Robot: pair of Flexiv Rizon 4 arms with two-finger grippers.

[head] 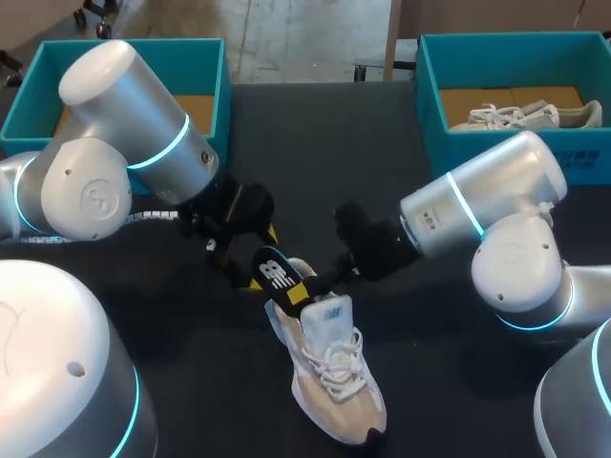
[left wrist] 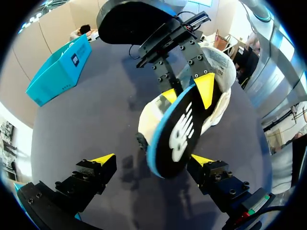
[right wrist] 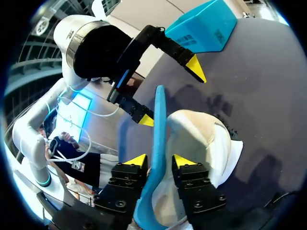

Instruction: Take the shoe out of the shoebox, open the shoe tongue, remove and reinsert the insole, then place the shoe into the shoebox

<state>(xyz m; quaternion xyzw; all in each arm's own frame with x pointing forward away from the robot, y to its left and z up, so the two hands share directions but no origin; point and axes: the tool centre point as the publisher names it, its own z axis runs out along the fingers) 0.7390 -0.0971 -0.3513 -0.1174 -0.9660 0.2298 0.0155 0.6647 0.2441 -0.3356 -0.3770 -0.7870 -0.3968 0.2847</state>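
Note:
A beige and white shoe [head: 329, 382] lies on the black table, its heel towards the arms. A black insole with a blue rim [head: 280, 277] stands on edge out of the shoe's opening [right wrist: 201, 139]. My right gripper [right wrist: 159, 160] straddles the insole [right wrist: 157, 129], its fingers slightly apart from it on both sides, so it is open. Over the shoe, my right gripper [head: 320, 283] comes in from the right. My left gripper [left wrist: 152, 160] is wide open, with the insole's free end [left wrist: 175, 139] between its fingers. From the other side the left gripper [head: 260, 258] faces the right one.
A teal shoebox [head: 205, 86] stands at the back left. Another teal shoebox [head: 430, 95] at the back right holds a second pale shoe [head: 525, 116]. Dark table surface lies between them and around the shoe.

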